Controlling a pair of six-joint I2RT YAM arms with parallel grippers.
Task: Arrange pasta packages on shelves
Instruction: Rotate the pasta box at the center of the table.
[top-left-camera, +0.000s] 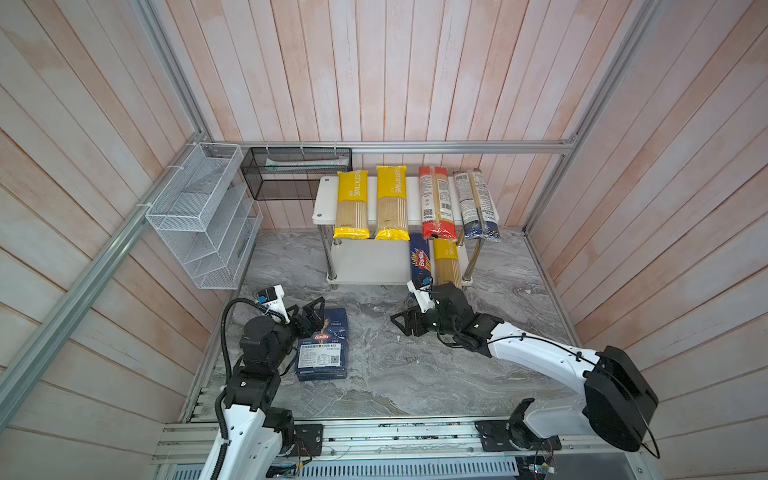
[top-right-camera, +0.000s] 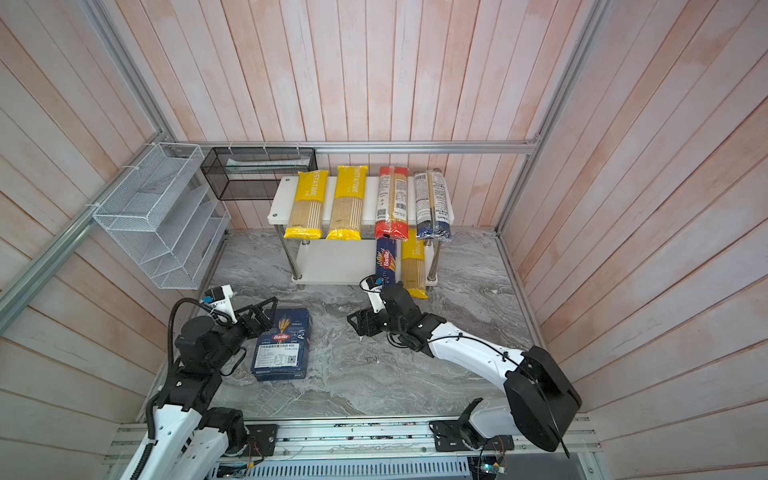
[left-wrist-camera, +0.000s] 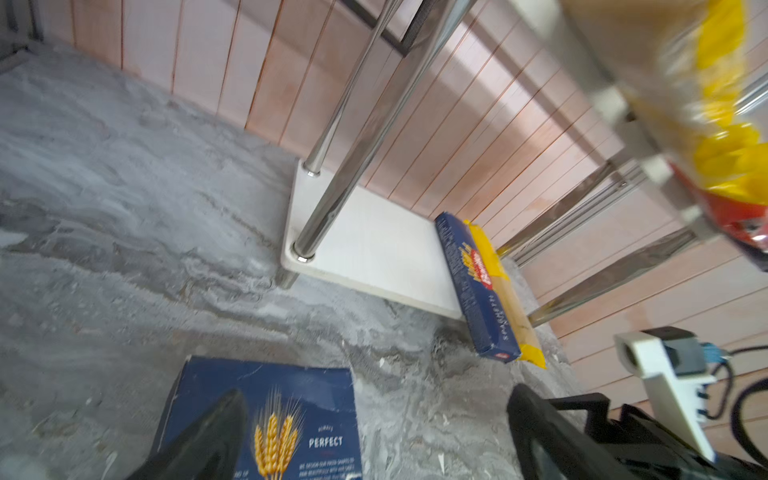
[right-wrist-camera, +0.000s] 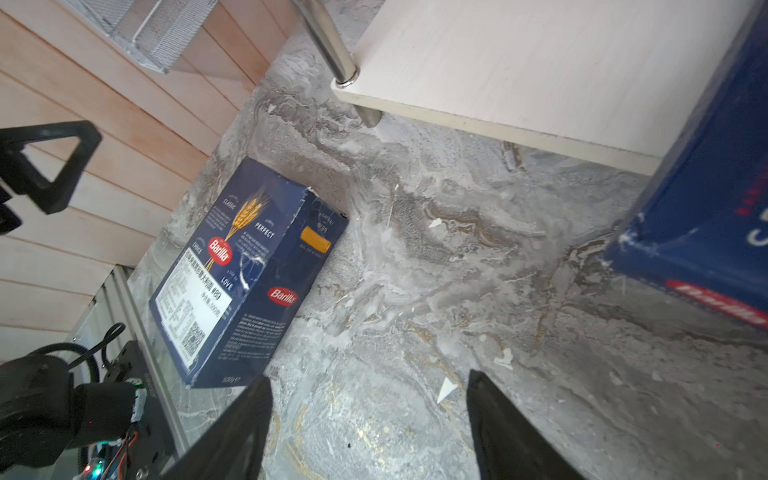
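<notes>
On the upper shelf (top-left-camera: 326, 203) lie two yellow bags (top-left-camera: 352, 205) (top-left-camera: 391, 203), a red-ended bag (top-left-camera: 434, 203) and a dark-blue-ended bag (top-left-camera: 476, 205). The lower shelf (top-left-camera: 370, 259) carries a narrow Barilla box (top-left-camera: 419, 259) and a yellow bag (top-left-camera: 448, 264) at its right end. A wide dark blue Barilla box (top-left-camera: 324, 347) lies flat on the marble table. My left gripper (top-left-camera: 312, 315) is open at that box's far left corner, one finger over its top face (left-wrist-camera: 299, 399). My right gripper (top-left-camera: 401, 324) is open and empty above bare table (right-wrist-camera: 370, 424), in front of the lower shelf.
A white wire mesh basket (top-left-camera: 199, 216) hangs on the left wall. A black mesh basket (top-left-camera: 297, 172) hangs at the back, beside the rack. Wooden walls close three sides. Chrome legs (left-wrist-camera: 328, 195) stand at the rack's corners.
</notes>
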